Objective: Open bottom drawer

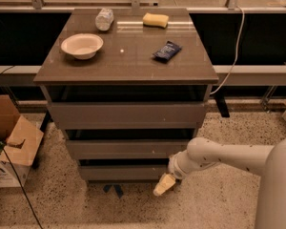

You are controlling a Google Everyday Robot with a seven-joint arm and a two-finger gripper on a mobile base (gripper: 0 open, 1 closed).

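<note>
The grey-brown cabinet has three drawer fronts. The bottom drawer (124,172) is the lowest and narrowest, a plain flat front just above the floor, with a dark gap above it. The middle drawer (124,149) and the tall top drawer (126,115) sit above it. My gripper (164,184) is at the bottom drawer's lower right corner, its cream fingertips pointing down-left toward the floor. My white arm (229,157) reaches in from the right.
On the cabinet top (128,63) are a white bowl (82,45), a crumpled plastic bottle (104,19), a yellow sponge (155,19) and a dark blue packet (167,51). A cardboard box (12,144) stands on the floor at the left. A white cable (234,51) hangs at the right.
</note>
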